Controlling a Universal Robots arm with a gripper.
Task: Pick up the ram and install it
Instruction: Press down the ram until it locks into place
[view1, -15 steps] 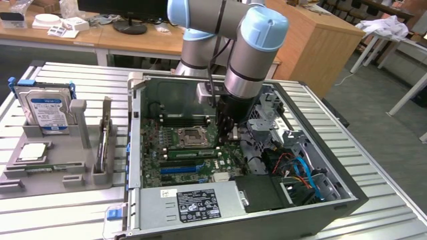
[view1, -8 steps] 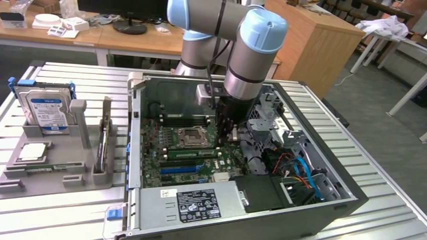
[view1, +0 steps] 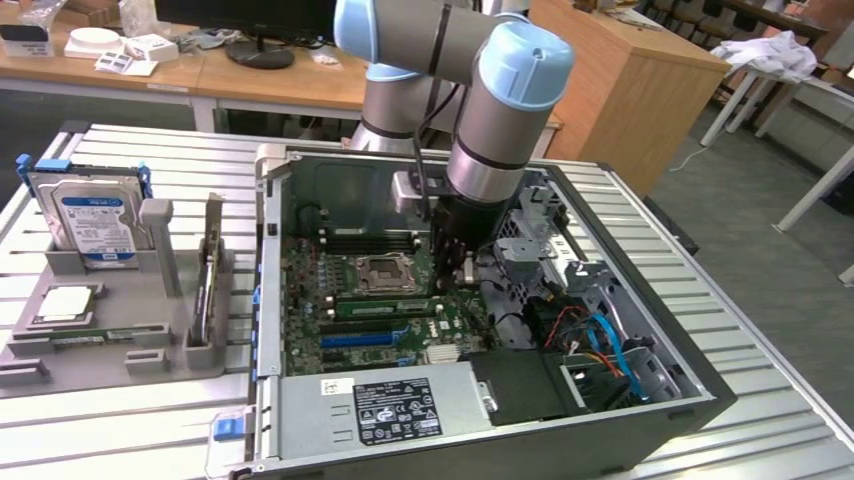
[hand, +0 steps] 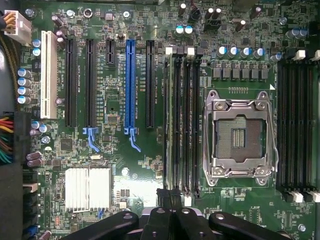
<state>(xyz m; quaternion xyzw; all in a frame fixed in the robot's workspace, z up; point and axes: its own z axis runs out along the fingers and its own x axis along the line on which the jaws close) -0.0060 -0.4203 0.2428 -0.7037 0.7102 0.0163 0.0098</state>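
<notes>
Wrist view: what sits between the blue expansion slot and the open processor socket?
In the wrist view, one black expansion slot, then a bank of memory slots, lie between the blue expansion slot and the processor socket.

One computer case (view1: 641, 400), one motherboard (hand: 125, 185), one empty processor socket (hand: 240, 135), one hard drive (view1: 94, 215), one processor chip (view1: 64, 303), one robot arm (view1: 494, 110).

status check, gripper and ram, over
Gripper shut, low over the motherboard inside the case. Ram standing in a slot beside the CPU socket. Nothing blocking.
</notes>
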